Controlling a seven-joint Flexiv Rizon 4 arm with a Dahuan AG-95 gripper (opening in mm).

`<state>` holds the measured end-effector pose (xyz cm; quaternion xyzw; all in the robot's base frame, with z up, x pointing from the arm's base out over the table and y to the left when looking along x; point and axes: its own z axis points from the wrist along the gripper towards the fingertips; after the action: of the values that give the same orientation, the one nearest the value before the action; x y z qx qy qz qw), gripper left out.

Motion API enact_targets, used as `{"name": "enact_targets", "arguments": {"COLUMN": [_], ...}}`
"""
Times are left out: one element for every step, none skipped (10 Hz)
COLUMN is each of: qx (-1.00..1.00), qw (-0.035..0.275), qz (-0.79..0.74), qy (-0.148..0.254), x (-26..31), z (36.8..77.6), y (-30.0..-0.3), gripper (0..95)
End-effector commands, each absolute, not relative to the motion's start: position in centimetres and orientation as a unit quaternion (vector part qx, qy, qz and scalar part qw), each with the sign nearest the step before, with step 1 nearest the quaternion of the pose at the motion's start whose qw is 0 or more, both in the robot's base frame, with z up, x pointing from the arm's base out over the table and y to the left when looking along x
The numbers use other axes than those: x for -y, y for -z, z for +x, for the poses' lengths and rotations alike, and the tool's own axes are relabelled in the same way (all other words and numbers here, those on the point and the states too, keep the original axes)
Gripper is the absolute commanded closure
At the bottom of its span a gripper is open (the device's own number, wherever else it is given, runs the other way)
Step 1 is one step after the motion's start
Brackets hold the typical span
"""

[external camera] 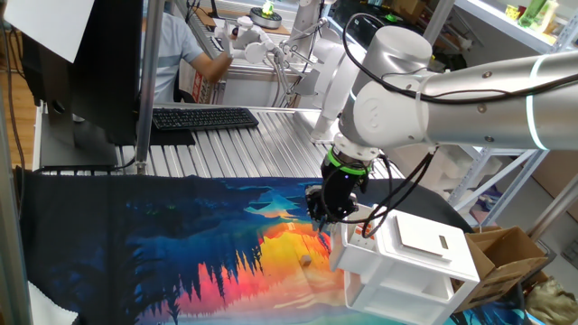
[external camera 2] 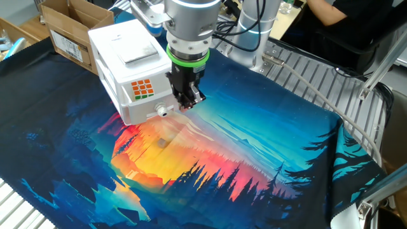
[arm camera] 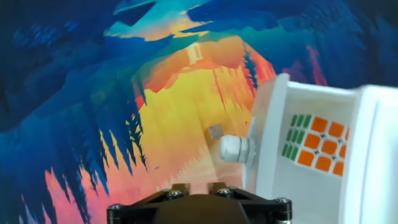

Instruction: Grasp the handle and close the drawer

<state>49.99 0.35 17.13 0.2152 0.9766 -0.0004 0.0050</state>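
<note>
White handle [arm camera: 236, 149] on drawer [arm camera: 311, 140] sits right of centre, just right of tool [external camera 2: 189, 102]; tool state can't tell.

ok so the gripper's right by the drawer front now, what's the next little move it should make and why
Probably a short sideways shift to bring the gripper around the handle, then close on it. In the hand view the knob sits off to the right of the gripper's centre line, not between its fingers, and the drawer stands pulled out with its orange squares showing. Whether the jaws are open is hard to tell.
</note>
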Motion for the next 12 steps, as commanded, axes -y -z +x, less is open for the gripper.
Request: {"name": "enact_targets", "arguments": {"qx": [-0.973,-0.970,-0.968,-0.965,-0.957,-0.945,-0.937,-0.927,-0.914,-0.893,-0.872,-0.866], "qw": [0.005,0.004,0.003,0.003,0.003,0.003,0.003,0.003,0.002,-0.002,-0.002,0.001], "qz": [0.229,0.241,0.250,0.262,0.289,0.327,0.350,0.375,0.405,0.451,0.490,0.500], "qy": [0.005,0.007,0.007,0.007,0.005,0.004,0.005,0.004,0.001,0.003,0.003,0.005], "x": [-1.00,-1.62,-1.86,-1.95,-1.98,-1.98,-1.97,-1.97,-1.97,-1.98,-1.96,-1.96], "z": [49.74,49.57,49.49,49.47,49.48,49.49,49.50,49.52,49.52,49.53,49.54,49.55], "y": [-17.53,-17.86,-18.00,-18.06,-18.08,-18.09,-18.09,-18.10,-18.10,-18.09,-18.08,-18.09], "gripper": [95.0,95.0,95.0,95.0,95.0,95.0,95.0,95.0,95.0,95.0,95.0,95.0]}}
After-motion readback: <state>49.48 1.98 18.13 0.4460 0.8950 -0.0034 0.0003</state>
